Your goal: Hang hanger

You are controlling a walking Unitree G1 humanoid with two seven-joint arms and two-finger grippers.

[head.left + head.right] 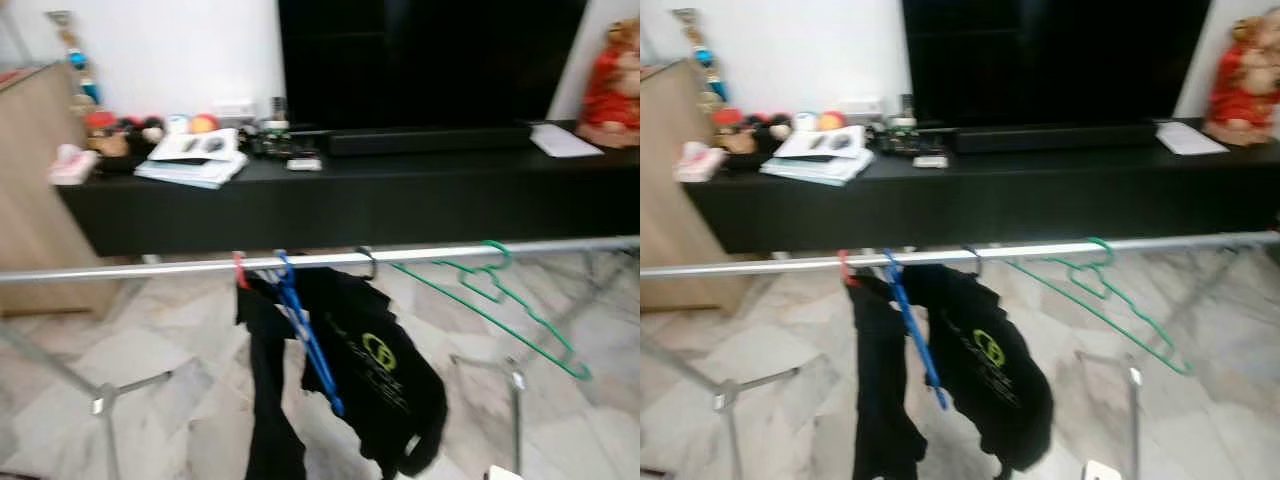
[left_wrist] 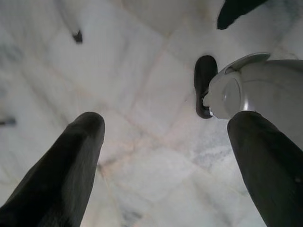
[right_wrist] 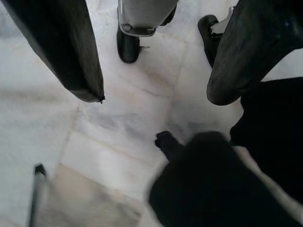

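- We see a silver rail (image 1: 150,268) crossing the scene from left to right, in front of a black counter (image 1: 400,195).
- A green hanger (image 1: 495,300) hangs empty on the rail, right of centre, tilted.
- A blue hanger (image 1: 305,335) and black clothes (image 1: 370,370) hang near the middle.
- Our left gripper (image 2: 165,156) hangs over the marble floor (image 2: 142,71), jaws wide and empty.
- Our right gripper (image 3: 156,75) also hangs with jaws wide, above black fabric (image 3: 213,184).

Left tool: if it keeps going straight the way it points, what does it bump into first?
Probably the marble floor. The left tool hangs open, pointing down at bare tiles; the robot's foot sits off to one side.
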